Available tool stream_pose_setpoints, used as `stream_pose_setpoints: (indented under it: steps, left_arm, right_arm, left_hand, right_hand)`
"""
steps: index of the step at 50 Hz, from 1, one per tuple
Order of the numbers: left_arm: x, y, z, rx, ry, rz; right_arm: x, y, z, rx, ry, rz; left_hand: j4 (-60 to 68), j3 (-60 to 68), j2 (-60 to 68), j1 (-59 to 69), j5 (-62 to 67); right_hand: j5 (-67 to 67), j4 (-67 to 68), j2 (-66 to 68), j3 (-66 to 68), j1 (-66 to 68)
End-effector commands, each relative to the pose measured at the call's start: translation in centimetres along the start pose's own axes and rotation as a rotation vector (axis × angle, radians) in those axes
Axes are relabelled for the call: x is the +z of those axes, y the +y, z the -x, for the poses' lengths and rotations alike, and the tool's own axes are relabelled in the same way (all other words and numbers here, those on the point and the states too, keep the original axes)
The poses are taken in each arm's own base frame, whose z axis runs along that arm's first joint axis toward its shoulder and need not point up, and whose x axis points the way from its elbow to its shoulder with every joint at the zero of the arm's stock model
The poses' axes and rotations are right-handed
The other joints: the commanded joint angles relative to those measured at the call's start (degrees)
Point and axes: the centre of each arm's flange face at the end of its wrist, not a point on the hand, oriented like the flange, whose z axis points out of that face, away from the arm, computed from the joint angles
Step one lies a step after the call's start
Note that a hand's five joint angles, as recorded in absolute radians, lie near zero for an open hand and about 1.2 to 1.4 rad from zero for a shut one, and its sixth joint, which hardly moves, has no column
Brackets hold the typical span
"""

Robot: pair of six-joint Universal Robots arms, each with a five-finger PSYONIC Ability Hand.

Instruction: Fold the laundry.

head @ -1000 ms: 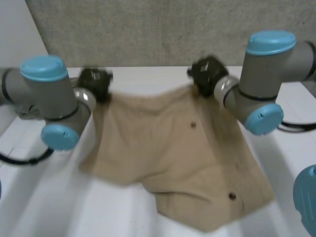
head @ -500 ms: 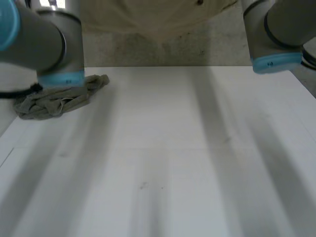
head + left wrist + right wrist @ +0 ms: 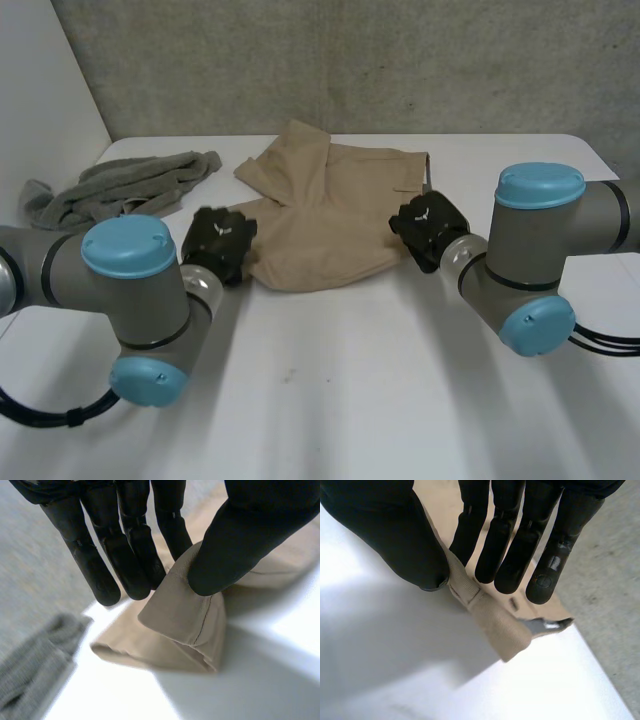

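Down from the high swing of half a second ago, our tan shorts (image 3: 320,215) now lie doubled over on the white tabletop (image 3: 350,390). Nearest us, bare tabletop sits between our two arms, which bend inward so each hand reaches a near corner of the cloth. Our left hand (image 3: 222,243) pinches the near left corner, a folded hem, between thumb and fingers (image 3: 127,555). Our right hand (image 3: 428,228) pinches the near right corner at the waistband (image 3: 487,615) the same way. We judge both grips are kept so the fold stays aligned while the cloth settles flat. Farther off, the shorts' far edge bunches unevenly. At far left a crumpled grey garment (image 3: 120,185) waits, well apart.
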Motion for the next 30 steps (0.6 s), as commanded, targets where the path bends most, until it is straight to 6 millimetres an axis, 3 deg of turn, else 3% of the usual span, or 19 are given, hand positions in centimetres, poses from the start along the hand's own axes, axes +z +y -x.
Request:
stream_pose_setpoints:
  steps: [1, 9, 17, 23, 26, 27, 28, 30]
  left_arm:
    - [-3.5, -0.2, 0.4, 0.029, 0.051, 0.109]
    - [-7.9, -0.4, 0.8, 0.178, 0.104, 0.182]
    - [-13.8, 0.3, -1.7, 0.294, 0.288, 0.307]
    - [-15.3, -0.8, -1.2, 0.296, 0.309, 0.317]
    - [-15.7, -2.1, -0.9, 0.286, 0.305, 0.26]
    - [-15.7, -2.4, -0.7, 0.284, 0.304, 0.247]
    - [-15.6, -2.9, -0.5, 0.281, 0.298, 0.222]
    - [-15.3, -3.5, -0.2, 0.278, 0.289, 0.194]
  right_arm:
    - [-2.6, -0.4, 0.0, -0.001, -0.089, 0.113]
    - [-6.6, -0.2, 0.9, 0.0, -0.245, 0.276]
    - [-11.9, -0.1, 1.2, -0.141, -0.364, 0.383]
    - [-14.5, 1.2, 1.5, -0.18, -0.408, 0.438]
    - [-15.3, 1.9, 1.1, -0.181, -0.411, 0.461]
    - [-15.5, 2.0, 1.0, -0.18, -0.407, 0.466]
    - [-15.6, 2.1, 0.8, -0.175, -0.403, 0.467]
    - [-15.7, 2.1, 0.4, -0.167, -0.386, 0.46]
  left_hand:
    - [11.1, 11.4, 11.2, 14.0, 13.5]
    - [11.1, 11.4, 11.2, 14.0, 13.5]
    - [11.1, 11.4, 11.2, 14.0, 13.5]
    - [8.1, 8.4, 8.2, 11.0, 10.5]
    - [-15.9, -15.5, -15.8, -13.0, -13.5]
    - [-28.6, -28.3, -28.5, -25.7, -26.2]
    - [-50.7, -50.4, -50.7, -47.8, -48.3]
    - [-56.0, -55.7, -55.9, -53.1, -53.6]
  right_hand:
    - [13.2, 11.7, 12.3, 12.2, 23.4]
    - [13.2, 11.7, 12.3, 12.2, 23.4]
    - [13.2, 11.7, 12.3, 12.2, 23.4]
    - [13.2, 11.7, 12.3, 12.2, 23.4]
    - [13.2, 11.7, 12.3, 12.2, 23.4]
    - [13.2, 11.7, 12.3, 12.2, 23.4]
    - [13.2, 11.7, 12.3, 12.2, 23.4]
    - [13.2, 11.7, 12.3, 12.2, 23.4]
